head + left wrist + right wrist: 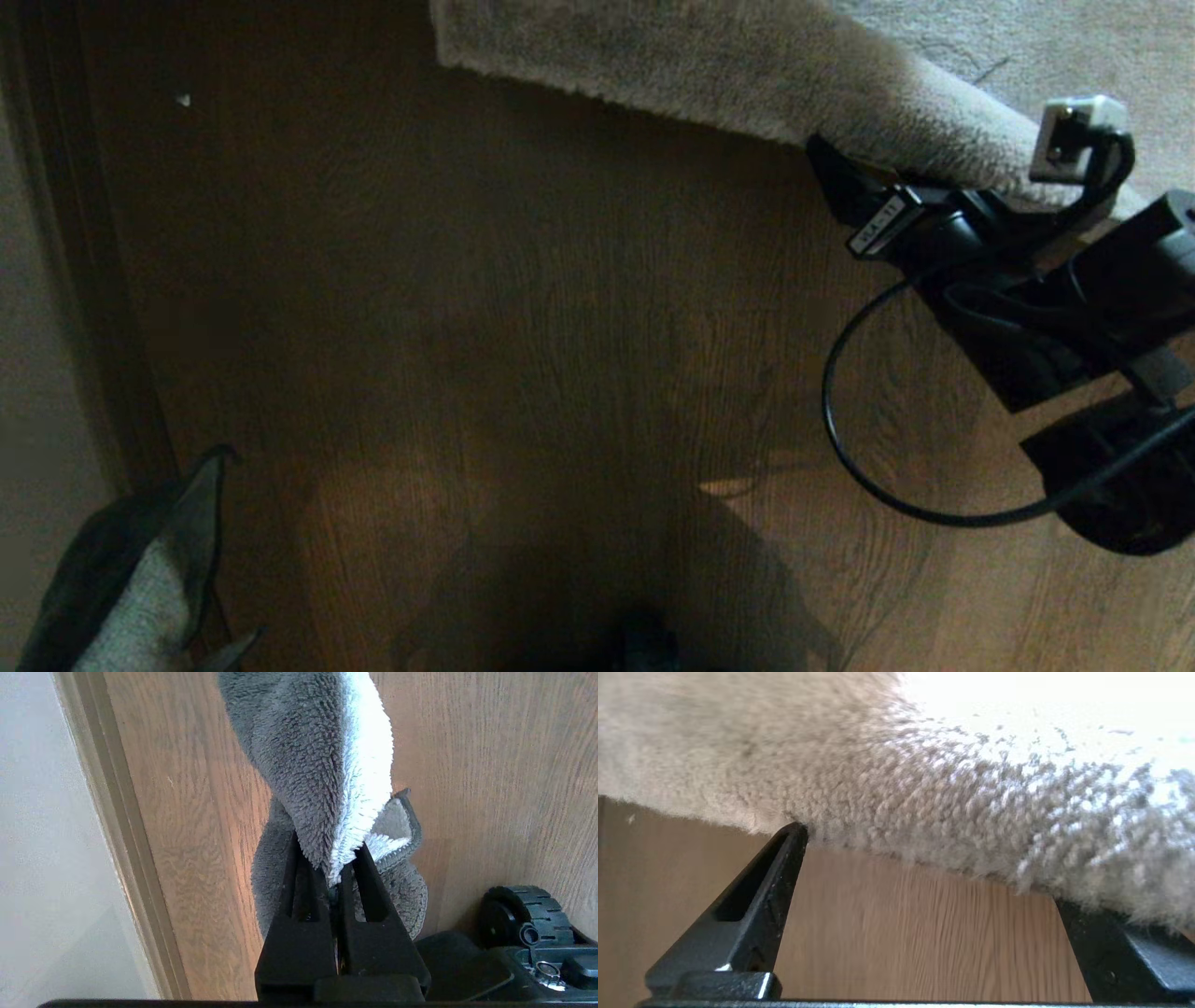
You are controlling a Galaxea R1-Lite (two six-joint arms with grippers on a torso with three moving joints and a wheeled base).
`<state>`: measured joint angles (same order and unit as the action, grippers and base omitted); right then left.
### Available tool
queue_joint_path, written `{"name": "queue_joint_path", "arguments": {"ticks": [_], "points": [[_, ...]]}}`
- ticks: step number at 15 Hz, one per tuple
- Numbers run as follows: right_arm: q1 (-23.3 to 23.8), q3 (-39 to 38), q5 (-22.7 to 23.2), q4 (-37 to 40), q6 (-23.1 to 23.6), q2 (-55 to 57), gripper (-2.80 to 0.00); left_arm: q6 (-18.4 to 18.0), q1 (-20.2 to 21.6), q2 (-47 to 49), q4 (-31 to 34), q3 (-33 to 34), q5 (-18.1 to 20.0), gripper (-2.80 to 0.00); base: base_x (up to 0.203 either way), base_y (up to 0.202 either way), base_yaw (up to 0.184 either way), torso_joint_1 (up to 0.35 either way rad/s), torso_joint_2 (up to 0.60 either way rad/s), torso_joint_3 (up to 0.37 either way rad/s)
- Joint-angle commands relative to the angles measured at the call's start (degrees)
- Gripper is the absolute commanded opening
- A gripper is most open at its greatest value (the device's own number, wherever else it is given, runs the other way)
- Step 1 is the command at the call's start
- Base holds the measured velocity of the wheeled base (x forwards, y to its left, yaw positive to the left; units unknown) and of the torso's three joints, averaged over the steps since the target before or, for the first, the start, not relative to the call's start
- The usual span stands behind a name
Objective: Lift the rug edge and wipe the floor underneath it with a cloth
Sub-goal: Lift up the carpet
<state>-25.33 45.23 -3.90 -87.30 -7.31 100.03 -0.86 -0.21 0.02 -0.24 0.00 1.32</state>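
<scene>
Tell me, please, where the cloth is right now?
The cloth hangs pinched in the shut left gripper at the head view's lower left, above the floor beside the wall's baseboard.

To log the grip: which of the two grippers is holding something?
The left gripper, shut on the grey cloth; the right gripper is open at the rug edge.

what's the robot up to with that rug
The right pincer is wide open at the rug edge, its fingertips right against the pile, so the edge is not gripped or lifted yet. The left pincer is shut on the cloth, which hangs above the floor near the wall. No wiping has begun.
</scene>
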Motion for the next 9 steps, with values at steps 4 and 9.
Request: {"name": "queue_joint_path", "arguments": {"ticks": [4,9], "points": [[-1.0,-4.0,-0.4,-1.8,-2.1,-1.8,0.0,0.0,0.0,0.0,0.0,0.0,0.0,-2.8,0.0,0.0,0.0,0.0,0.0,0.0],[-1.5,-1.6,-0.9,-2.6,-4.4,3.5,0.0,0.0,0.0,0.0,0.0,0.0,0.0,-2.8,0.0,0.0,0.0,0.0,0.0,0.0]]}}
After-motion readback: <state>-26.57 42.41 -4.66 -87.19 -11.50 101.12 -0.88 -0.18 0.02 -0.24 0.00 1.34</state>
